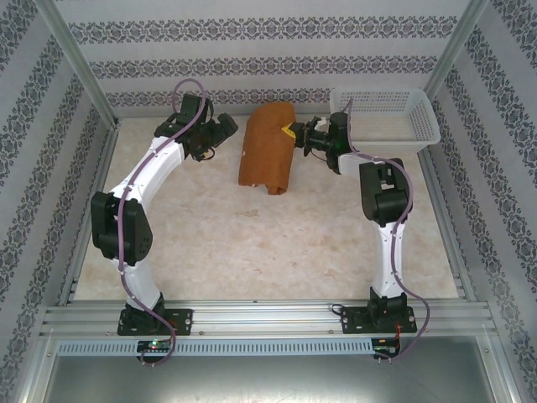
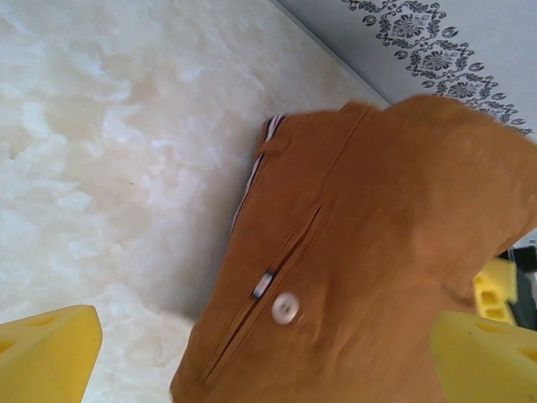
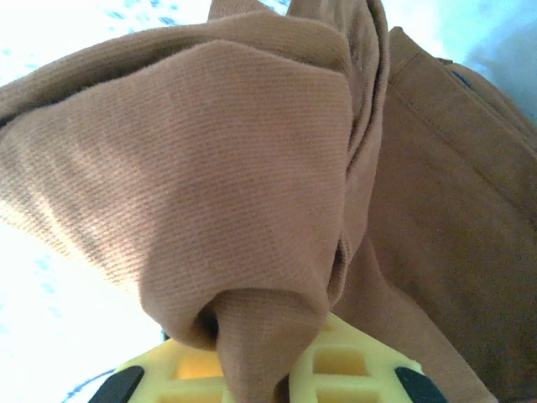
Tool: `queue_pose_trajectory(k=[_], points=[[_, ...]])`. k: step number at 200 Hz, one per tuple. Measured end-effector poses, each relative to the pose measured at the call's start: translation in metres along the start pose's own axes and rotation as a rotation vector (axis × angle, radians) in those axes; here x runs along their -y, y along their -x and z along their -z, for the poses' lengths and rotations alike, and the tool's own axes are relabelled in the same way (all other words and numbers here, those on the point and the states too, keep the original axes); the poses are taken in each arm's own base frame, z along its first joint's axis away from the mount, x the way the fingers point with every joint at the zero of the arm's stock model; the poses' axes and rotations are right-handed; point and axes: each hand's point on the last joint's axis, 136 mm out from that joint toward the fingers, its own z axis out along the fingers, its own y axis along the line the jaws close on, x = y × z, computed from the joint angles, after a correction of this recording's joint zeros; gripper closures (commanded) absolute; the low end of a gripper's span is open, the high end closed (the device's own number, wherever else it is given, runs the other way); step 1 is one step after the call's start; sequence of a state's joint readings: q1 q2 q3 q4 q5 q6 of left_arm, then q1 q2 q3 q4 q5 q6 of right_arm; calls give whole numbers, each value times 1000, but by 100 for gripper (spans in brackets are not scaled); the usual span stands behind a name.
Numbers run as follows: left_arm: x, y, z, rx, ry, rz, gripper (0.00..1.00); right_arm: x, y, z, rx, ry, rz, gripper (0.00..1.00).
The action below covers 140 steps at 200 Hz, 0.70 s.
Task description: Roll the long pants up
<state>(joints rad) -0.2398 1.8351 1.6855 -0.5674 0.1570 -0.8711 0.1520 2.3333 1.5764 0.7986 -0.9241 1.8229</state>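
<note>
Left fingers (image 2: pixel 42 353), white button (image 2: pixel 285 308), long pants (image 2: pixel 394 252)

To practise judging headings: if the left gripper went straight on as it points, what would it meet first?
Most likely the pants, lying just ahead of the left gripper, between its open fingers; depth is unclear.

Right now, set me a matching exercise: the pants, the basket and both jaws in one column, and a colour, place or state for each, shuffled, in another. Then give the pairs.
Things:
1. long pants
2. basket
3. left jaws
4. right jaws

Descriptions:
A. white, at the far right corner of the table
B. open, at the pants' left side
C. rust-brown, lying at the far middle
D. shut on a fold of brown fabric

Pairs: 1-C, 2-A, 3-B, 4-D
</note>
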Motion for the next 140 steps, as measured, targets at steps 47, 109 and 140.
queue_pose_trajectory(k=[47,109,140], points=[[-6,3,-1,-2,5,10,0,-76,16,6,34,209,45,100],[-20,12,-2,-3,17,39,0,-163,45,59,179,462,188,100],[-24,14,-1,-7,22,44,0,-174,81,104,312,524,185,100]])
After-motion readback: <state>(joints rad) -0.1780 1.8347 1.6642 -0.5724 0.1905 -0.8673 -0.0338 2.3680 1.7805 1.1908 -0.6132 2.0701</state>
